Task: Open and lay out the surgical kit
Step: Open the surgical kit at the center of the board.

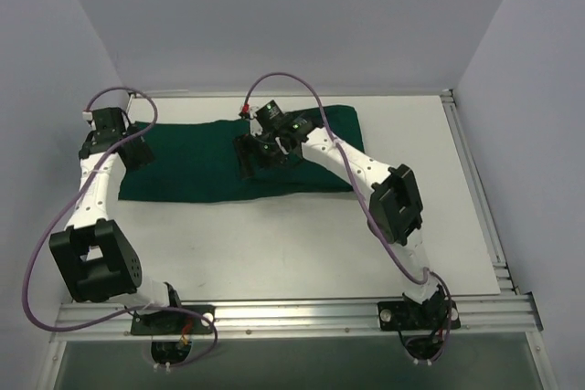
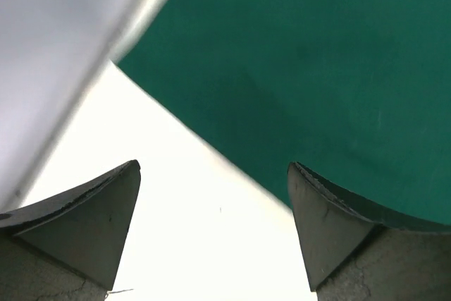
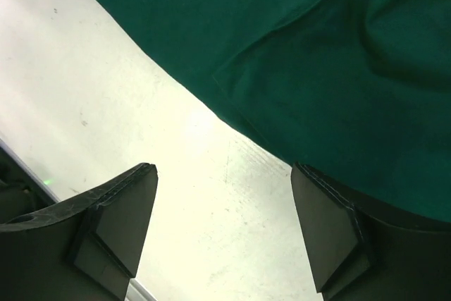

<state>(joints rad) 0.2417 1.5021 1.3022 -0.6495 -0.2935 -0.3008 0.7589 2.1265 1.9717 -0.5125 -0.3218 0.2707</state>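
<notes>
Top external view: both grippers spread, cloth only partly opened.
Nearest is bare table [image 1: 274, 244]. Beyond it the left gripper [image 1: 137, 151] and right gripper [image 1: 249, 160] hover empty at the edges of the green cloth [image 1: 201, 171], which lies along the far side with a flap folded over. Tray and tools are unseen, so laying out seems ahead.

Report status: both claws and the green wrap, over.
Left claw open, empty, at green wrap's left end. Right claw open, empty, over its near edge. Wrap on table, one fold showing; no tray or instruments visible. Nothing blocking.
</notes>
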